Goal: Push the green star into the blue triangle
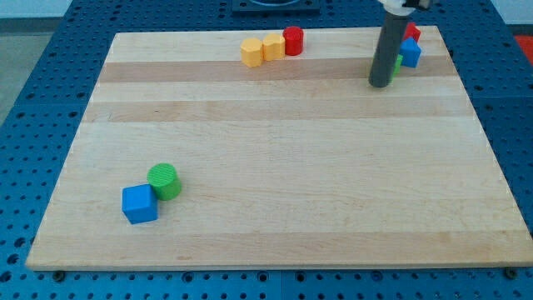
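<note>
My tip (381, 83) rests on the board near the view's top right. Right behind the rod, a sliver of the green star (397, 67) shows, mostly hidden by the rod. The blue triangle (410, 53) sits just right of the rod, touching the green star. A red block (411, 32) lies just above the blue triangle, partly hidden. My tip is at the lower left of this cluster, touching or nearly touching the green star.
A yellow-orange block (251, 52), a yellow block (272, 47) and a red cylinder (293, 40) stand in a row at the top middle. A green cylinder (164, 180) and a blue cube (139, 203) touch at the lower left. The wooden board (275, 167) ends close to the top-right cluster.
</note>
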